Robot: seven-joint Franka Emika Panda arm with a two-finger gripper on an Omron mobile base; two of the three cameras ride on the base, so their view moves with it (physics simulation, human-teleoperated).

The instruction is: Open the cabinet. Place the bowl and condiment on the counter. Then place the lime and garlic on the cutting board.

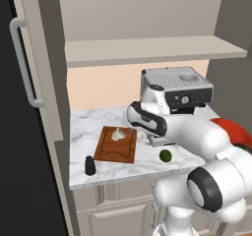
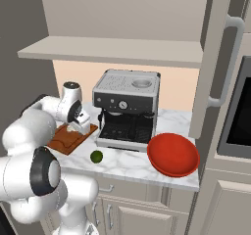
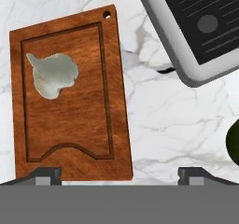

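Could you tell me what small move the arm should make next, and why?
Probably swing the open tool toward the lime and come down over it: the garlic already lies on the cutting board, while the lime sits on the counter beside the board.

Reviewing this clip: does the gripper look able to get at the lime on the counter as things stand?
Probably yes. The lime lies alone on the bare counter beside the cutting board, with nothing over it. The gripper hangs close by with its jaws open and holding nothing.
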